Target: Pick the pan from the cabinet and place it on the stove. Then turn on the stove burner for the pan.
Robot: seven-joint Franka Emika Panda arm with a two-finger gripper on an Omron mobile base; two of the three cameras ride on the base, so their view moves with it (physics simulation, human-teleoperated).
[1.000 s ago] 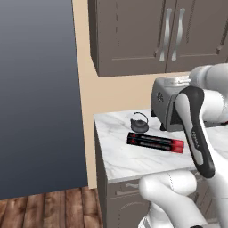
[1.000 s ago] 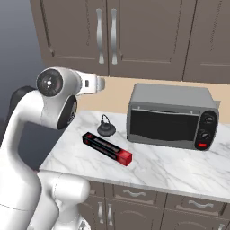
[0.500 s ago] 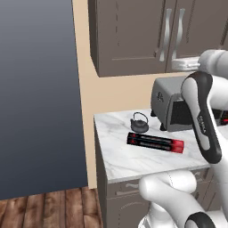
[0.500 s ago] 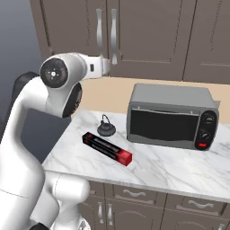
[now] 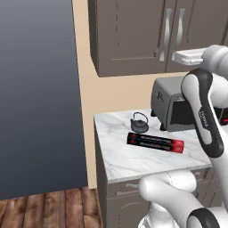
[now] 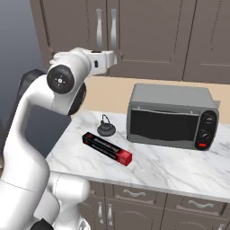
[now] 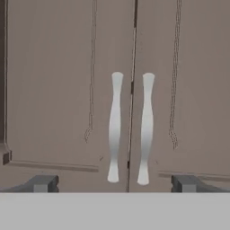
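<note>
Since the pan must lie behind the cabinet's (image 7: 58, 90) shut doors — we cannot see it — we hold our gripper (image 7: 114, 184) wide and empty, squared on the paired handles (image 7: 114, 128) to pull one.

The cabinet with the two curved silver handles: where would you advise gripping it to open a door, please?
Probably at the slim middle of one handle on the cabinet, approached head-on. Both hang upright beside the centre seam, and the open hand already faces them.
</note>
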